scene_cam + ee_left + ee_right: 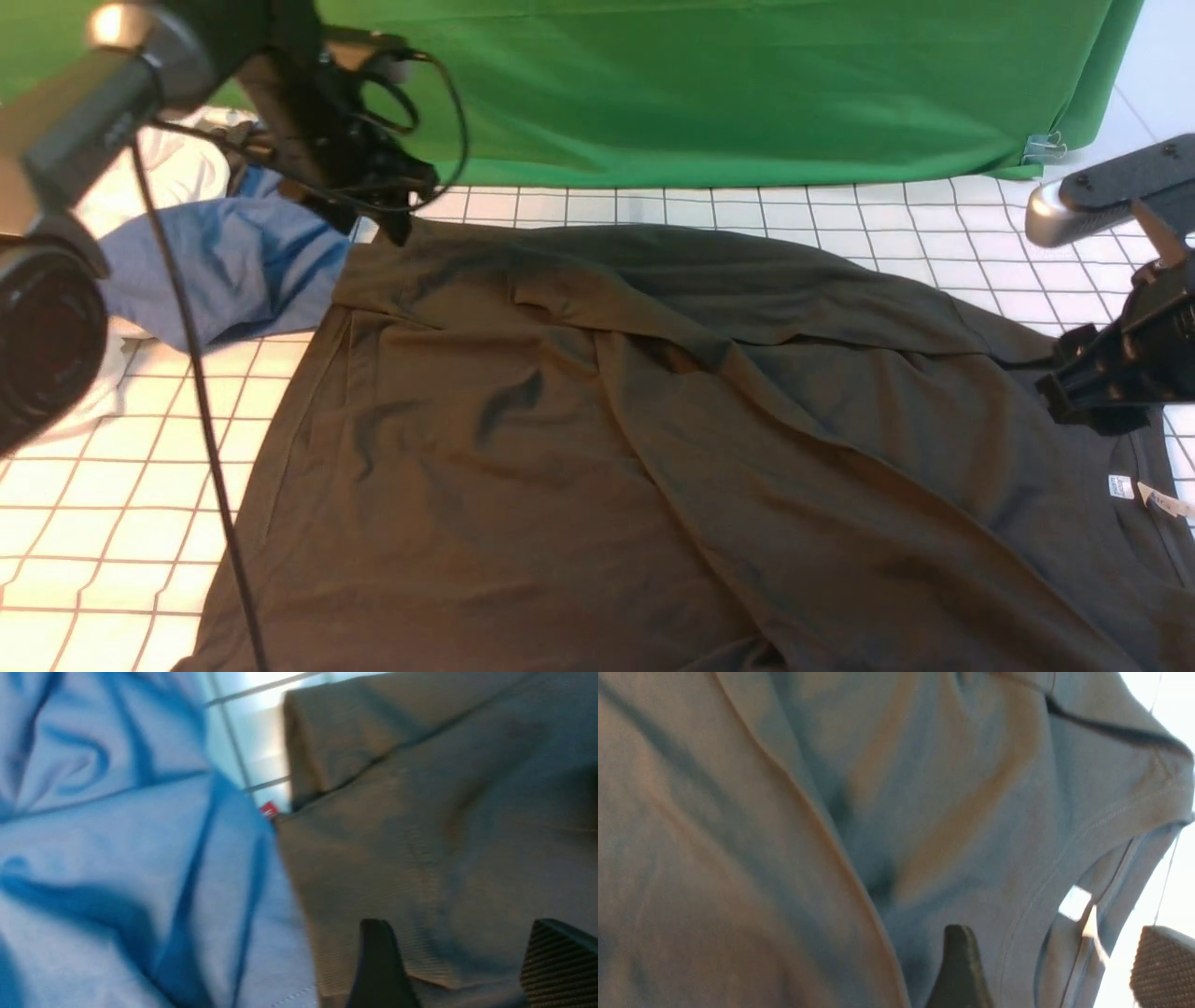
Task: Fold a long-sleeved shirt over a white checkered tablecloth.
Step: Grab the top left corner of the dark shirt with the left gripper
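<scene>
Shirt point(523, 467): dark and long-sleeved, it lay spread across the tablecloth, creased, its neck opening and white tag point(1121, 486) toward the right side.
Left gripper point(373, 201): its jaws stood wide at the shirt's far left corner, holding nothing.
Right gripper point(1074, 387): its jaws also stood wide, empty, near the neck opening.
Tablecloth point(121, 513): white with a thin dark grid, it showed at the left, along the far edge and at the right.
Blue garment point(233, 261): crumpled, it lay beside the shirt's far left corner, near white fabric point(154, 168).
Backdrop point(700, 93): green cloth hung behind, with a clip point(1043, 148) at its lower right.
</scene>
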